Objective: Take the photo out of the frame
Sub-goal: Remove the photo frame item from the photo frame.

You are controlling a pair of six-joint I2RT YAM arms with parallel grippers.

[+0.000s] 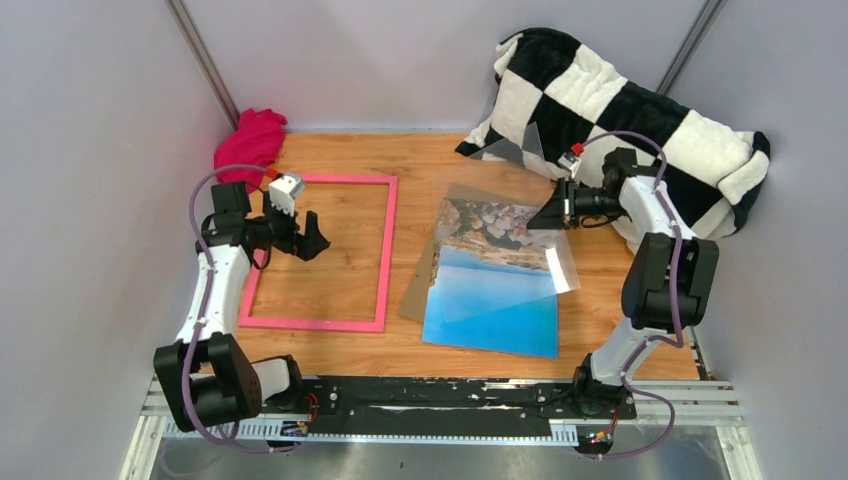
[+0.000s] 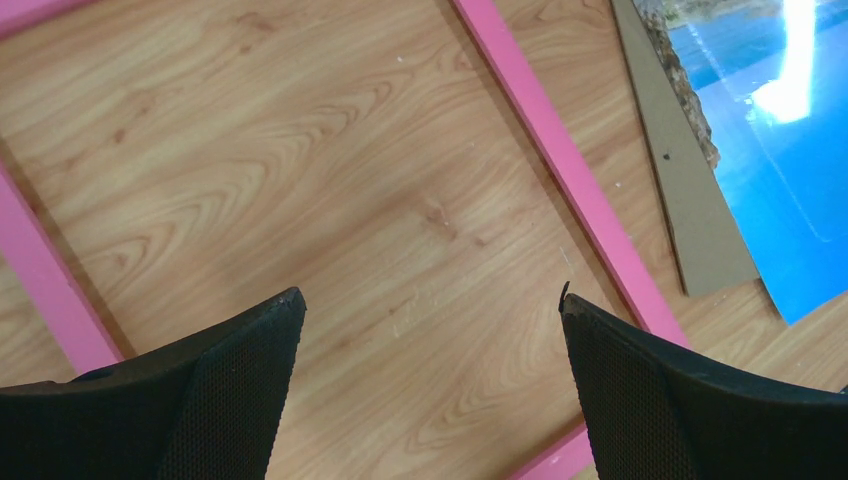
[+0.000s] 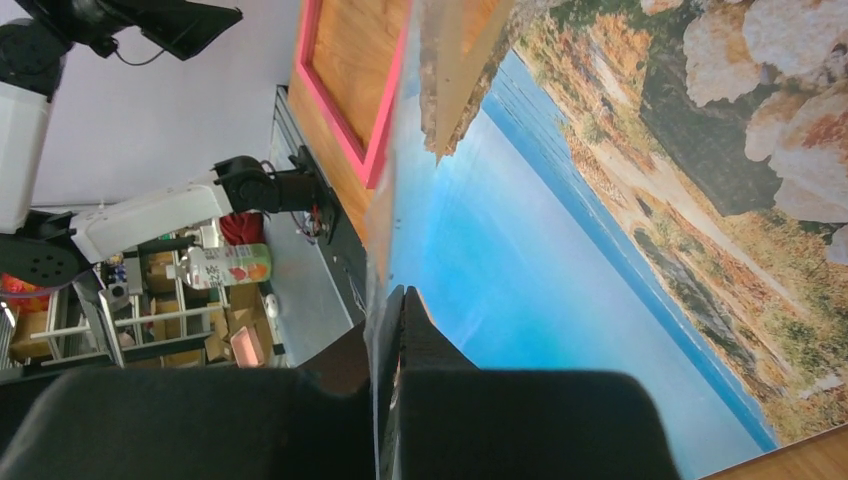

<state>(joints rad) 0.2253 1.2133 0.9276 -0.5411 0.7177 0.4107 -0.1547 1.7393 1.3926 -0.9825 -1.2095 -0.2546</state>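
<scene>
The pink frame lies flat on the left of the table, and bare wood shows through its opening. My left gripper hovers over that opening, open and empty; in the left wrist view the gripper has the frame's pink bar to its right. The photo of sea and rocky shore lies right of the frame on a brown cardboard sheet. My right gripper is shut on the edge of a clear plastic sheet, held tilted above the photo.
A magenta cloth is bunched in the back left corner. A black-and-white checkered plush blanket fills the back right, behind my right arm. Grey walls close in both sides.
</scene>
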